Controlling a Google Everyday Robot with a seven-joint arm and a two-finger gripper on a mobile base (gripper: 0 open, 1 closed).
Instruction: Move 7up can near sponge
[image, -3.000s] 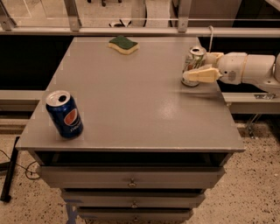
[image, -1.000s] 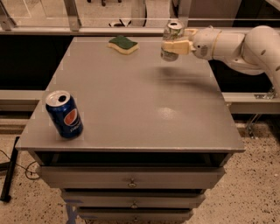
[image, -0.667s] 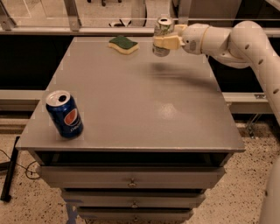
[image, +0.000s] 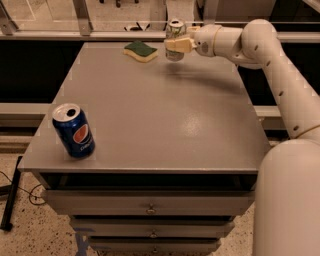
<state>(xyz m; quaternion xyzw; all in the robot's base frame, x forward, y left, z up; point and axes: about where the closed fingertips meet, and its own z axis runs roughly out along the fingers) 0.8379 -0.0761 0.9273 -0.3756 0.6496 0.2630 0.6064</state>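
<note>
We see the gripper (image: 175, 46) at the far edge of the grey table (image: 165, 115), right of centre, reaching in from the right on the end of the white arm (image: 270, 50). It is clamped on the 7up can (image: 175, 30), with one pale finger (image: 179, 45) lying across the front of the can's body. The can is upright, silver top showing above the finger and its lower part showing just below. Its base is clear of the tabletop; there is a dim shadow under it. The sponge (image: 141, 51) lies flat on the table just left of the can, green top up over a yellow base, near but not touching. A narrow strip of tabletop shows between them. A blue Pepsi can (image: 74, 131) stands near the front left corner, well apart from both, opened top facing up and leaning a little in this view. Drawers (image: 150, 202) with small knobs sit under the tabletop. The robot's white body (image: 290, 200) fills the lower right corner. A rail (image: 100, 35) runs behind the table's far edge.
</note>
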